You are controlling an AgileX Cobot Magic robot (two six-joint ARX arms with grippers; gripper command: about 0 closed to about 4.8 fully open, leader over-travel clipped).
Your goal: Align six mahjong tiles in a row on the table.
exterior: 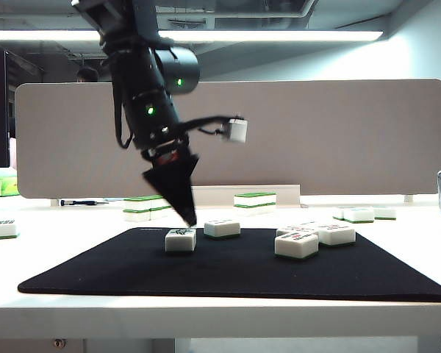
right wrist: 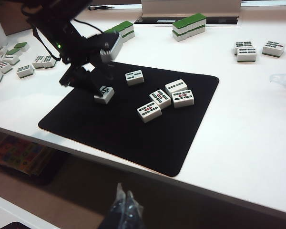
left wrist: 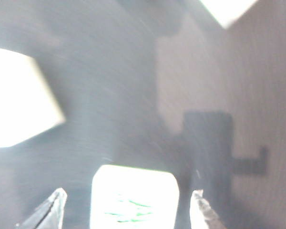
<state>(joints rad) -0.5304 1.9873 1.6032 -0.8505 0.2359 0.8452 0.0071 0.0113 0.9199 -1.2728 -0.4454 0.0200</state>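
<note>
Black mat (exterior: 228, 272) on the white desk (exterior: 220, 312) carries six mahjong tiles (right wrist: 148, 110). Left end effector (left wrist: 126, 210) hangs released over the leftmost tile (exterior: 181, 240), fingertips (left wrist: 52, 207) straddling it. Right end effector (right wrist: 125, 210) waits off the desk edge, clenched.

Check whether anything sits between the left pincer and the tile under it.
Nothing visible does. The left pincer stands open directly over the tile on the mat, one finger on either side and clear of it. The nearest other tile lies apart, behind and to the right. The right pincer hangs off the table's front edge.
</note>
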